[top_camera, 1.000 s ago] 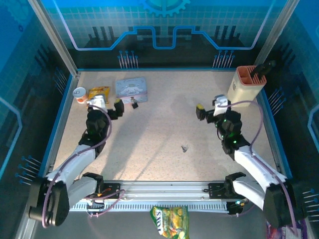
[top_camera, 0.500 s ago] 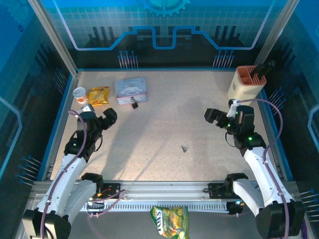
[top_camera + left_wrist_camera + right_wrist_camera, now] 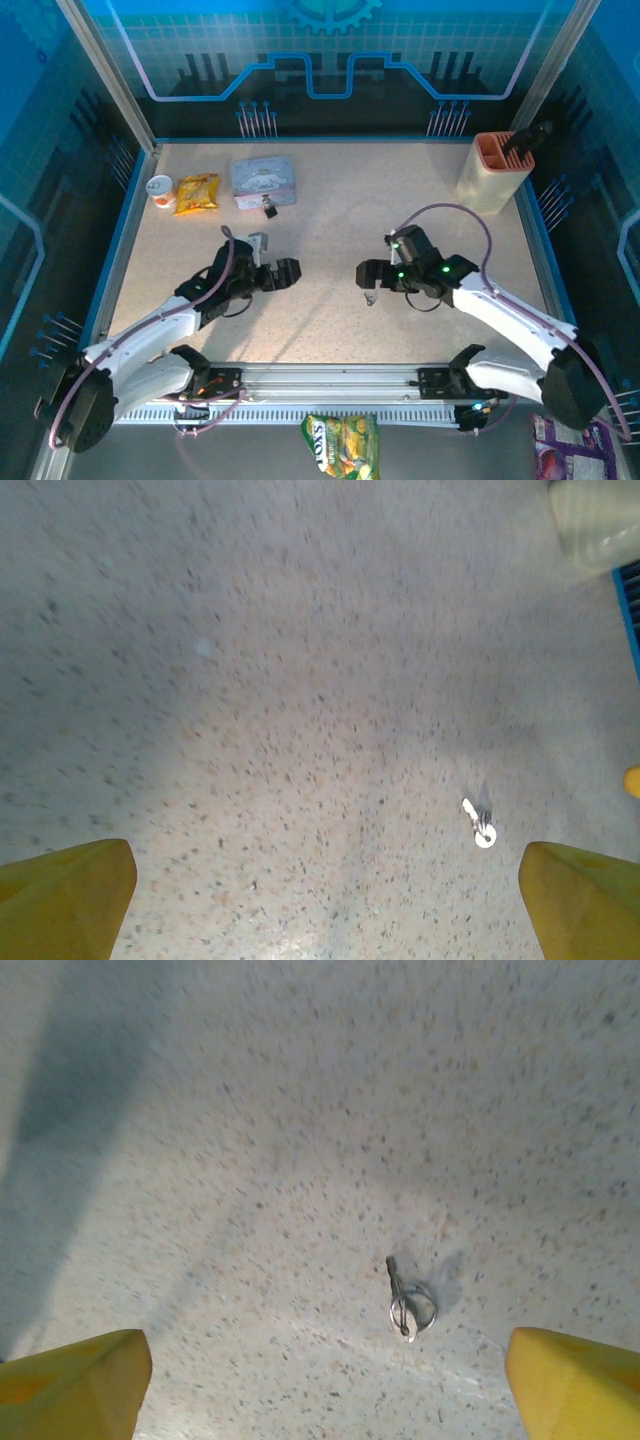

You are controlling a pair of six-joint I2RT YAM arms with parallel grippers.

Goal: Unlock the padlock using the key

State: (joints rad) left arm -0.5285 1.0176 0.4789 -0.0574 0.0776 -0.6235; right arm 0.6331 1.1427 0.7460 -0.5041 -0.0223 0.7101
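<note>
Fingers, right gripper (image 3: 325, 1385): yellow fingertips (image 3: 70, 1385) spread wide and empty, low over the speckled table (image 3: 200, 1110).

Task item, key (image 3: 408, 1302): thin silvery metal on a small ring. It lies flat between the two fingertips, nearer the one on the view's right, touched by neither.

Fingers, left gripper (image 3: 325, 900): yellow fingertips (image 3: 60, 900) likewise wide apart and empty. The same key lies ahead of the tip on the view's right, apart from it.

Task item, padlock (image 3: 268, 209): small and dark, well beyond the left gripper's fingers, at the near edge of the grey-blue tin (image 3: 264, 181). Touching or just beside, cannot tell.

Writing: the tin lid bears a pale cartoon figure. The green-yellow packet (image 3: 341, 445) lies off the table's near edge; its lettering is possibly "LAY'S" but blurred.

Room: open table lies between the two sets of fingers and around the key. The blue rim (image 3: 350, 141) is well off.

Others: a yellow snack packet (image 3: 198, 192) and a white cup (image 3: 160, 188) lie beside the tin. A beige holder (image 3: 495, 170) with an orange top stands far beyond the right fingers.
</note>
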